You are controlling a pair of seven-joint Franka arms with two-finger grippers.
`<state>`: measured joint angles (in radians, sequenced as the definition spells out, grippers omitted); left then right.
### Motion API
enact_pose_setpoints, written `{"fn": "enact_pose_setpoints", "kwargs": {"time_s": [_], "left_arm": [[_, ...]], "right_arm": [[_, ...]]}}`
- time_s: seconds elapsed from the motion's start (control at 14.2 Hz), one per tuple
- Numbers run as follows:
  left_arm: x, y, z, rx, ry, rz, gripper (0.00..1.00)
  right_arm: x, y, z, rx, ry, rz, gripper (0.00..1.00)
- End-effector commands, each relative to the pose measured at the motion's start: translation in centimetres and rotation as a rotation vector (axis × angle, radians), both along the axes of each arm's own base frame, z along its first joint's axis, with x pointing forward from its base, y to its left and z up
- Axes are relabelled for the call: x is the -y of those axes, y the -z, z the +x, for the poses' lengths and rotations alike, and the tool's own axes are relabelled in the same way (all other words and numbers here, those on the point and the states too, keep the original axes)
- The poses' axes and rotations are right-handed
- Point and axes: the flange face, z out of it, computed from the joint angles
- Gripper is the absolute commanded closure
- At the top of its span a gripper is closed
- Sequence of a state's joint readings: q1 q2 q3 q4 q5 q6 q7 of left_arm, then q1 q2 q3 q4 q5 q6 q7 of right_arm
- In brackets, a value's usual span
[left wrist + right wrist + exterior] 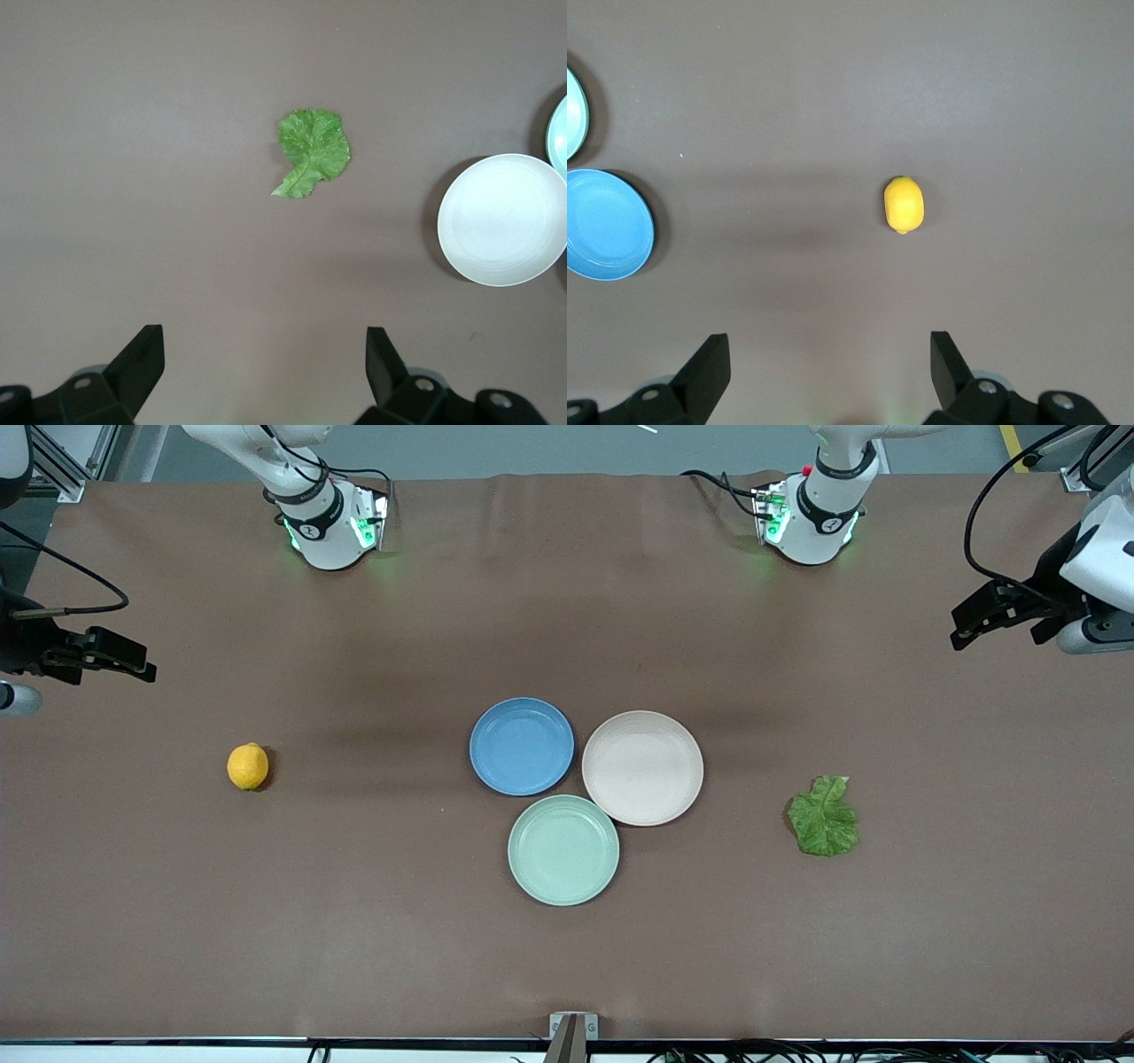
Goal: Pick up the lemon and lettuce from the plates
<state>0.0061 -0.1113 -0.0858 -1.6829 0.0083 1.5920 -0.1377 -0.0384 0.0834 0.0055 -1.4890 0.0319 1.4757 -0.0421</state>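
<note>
The lemon [248, 766] lies on the bare table toward the right arm's end, not on any plate; it also shows in the right wrist view [904, 204]. The lettuce [824, 817] lies flat on the table toward the left arm's end, also in the left wrist view [312, 150]. The blue plate [521, 745] and the pinkish-beige plate [642, 767] sit side by side mid-table, both empty. My right gripper [142, 660] is open and empty, up in the air at its end of the table [830, 347]. My left gripper [959, 629] is open and empty, raised at its end [266, 341].
A mint-green plate [563, 849] sits empty, touching the other two and nearer the front camera. The blue plate shows in the right wrist view [602, 226], the beige one in the left wrist view [502, 220]. The brown table cover spreads widely around everything.
</note>
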Motion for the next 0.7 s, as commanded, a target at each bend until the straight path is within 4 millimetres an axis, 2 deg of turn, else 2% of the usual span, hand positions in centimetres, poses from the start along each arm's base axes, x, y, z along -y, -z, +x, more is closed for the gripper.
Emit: {"fn": "enact_pose_setpoints", "kwargs": {"time_s": [0.0,0.35,0.63], "left_arm": [[0.0,-0.6,-0.6,0.022,0.006,-0.010,0.00],[0.1,-1.0,0.3,0.021,0.009,-0.002,0.00],[0.4,-0.9,0.0,0.004,0.042,0.000,0.00]], "right_arm": [[-0.5,-0.2,-0.5,0.018,0.005,-0.022,0.01],[-0.1,-0.1,-1.9,0.019,0.013,-0.024,0.01],[-0.2,-2.2,-3.9,0.060,0.013,-0.026,0.00]]}}
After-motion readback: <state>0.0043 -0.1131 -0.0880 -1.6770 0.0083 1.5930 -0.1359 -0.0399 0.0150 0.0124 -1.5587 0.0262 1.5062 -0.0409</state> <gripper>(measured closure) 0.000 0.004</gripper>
